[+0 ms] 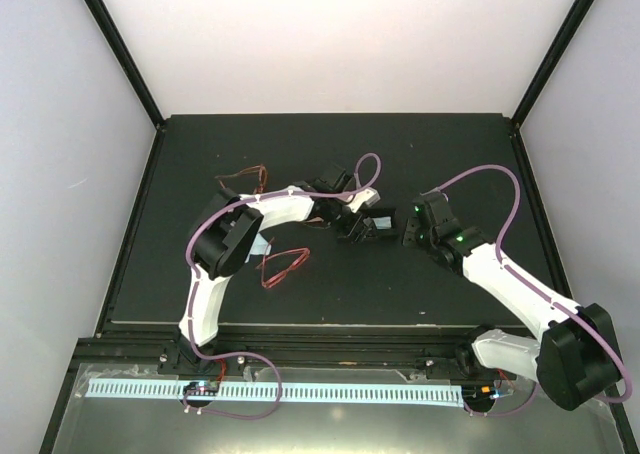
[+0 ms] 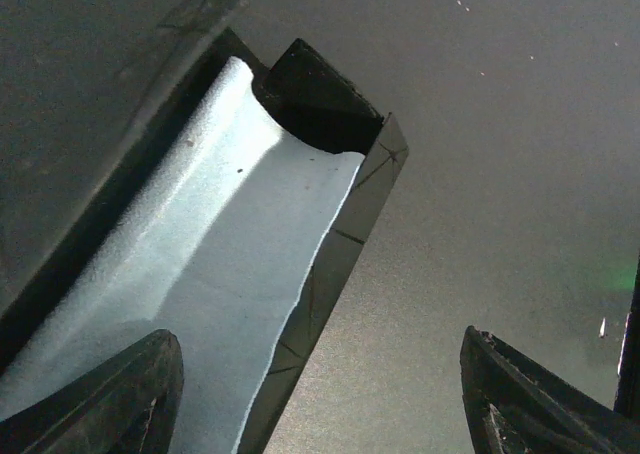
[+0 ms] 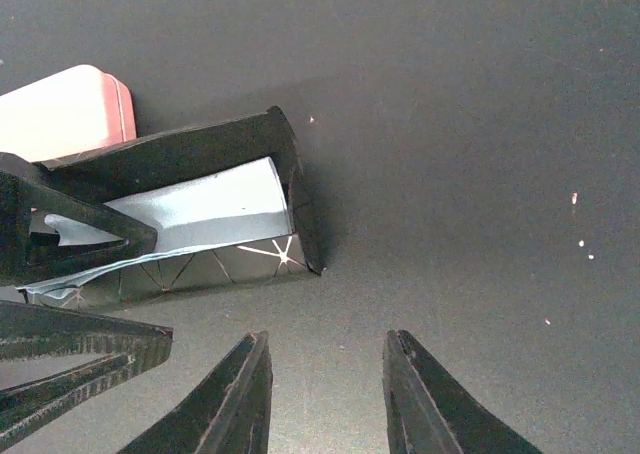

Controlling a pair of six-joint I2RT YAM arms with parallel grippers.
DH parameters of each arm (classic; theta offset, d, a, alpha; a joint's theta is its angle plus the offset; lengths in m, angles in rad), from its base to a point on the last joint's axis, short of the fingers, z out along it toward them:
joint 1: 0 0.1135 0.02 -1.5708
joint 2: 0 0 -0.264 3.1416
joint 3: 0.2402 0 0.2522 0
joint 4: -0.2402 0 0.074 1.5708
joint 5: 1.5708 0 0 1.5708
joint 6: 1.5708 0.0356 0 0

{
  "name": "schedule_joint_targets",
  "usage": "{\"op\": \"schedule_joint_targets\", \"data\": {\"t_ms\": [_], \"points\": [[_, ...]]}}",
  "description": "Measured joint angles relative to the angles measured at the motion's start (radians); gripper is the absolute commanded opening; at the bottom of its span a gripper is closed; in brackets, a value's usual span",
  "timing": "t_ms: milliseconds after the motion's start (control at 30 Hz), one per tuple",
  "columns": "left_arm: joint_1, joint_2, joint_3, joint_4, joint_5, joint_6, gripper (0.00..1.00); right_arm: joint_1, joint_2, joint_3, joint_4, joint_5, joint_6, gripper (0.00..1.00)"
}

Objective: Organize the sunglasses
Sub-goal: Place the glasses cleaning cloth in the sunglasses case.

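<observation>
Judging the red-pink sunglasses [image 1: 283, 267] left of the black case [image 3: 210, 149] light and fragile, we favour the bridge; left gripper [image 2: 318, 374] and right gripper [image 3: 328, 344] gape empty.

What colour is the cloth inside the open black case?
Light blue; the cloth shows best in the left wrist view.

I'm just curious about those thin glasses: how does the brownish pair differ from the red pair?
The brownish-amber thin-framed sunglasses are duller and lie farther back; the red thin-framed sunglasses are brighter and lie nearer the front edge. Both lie loose on the black table.
</observation>
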Motion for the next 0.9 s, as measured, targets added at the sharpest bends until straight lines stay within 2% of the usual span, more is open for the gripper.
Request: {"op": "schedule_joint_targets", "data": {"t_ms": [400, 900], "points": [[-0.011, 0.004, 0.003, -0.021, 0.002, 0.029, 0.76, 0.000, 0.005, -0.003, 0.000, -0.014, 0.000, 0.33], [-0.011, -0.043, 0.037, -0.169, -0.133, 0.148, 0.78, 0.000, 0.005, -0.009, 0.001, -0.021, -0.001, 0.33]]}}
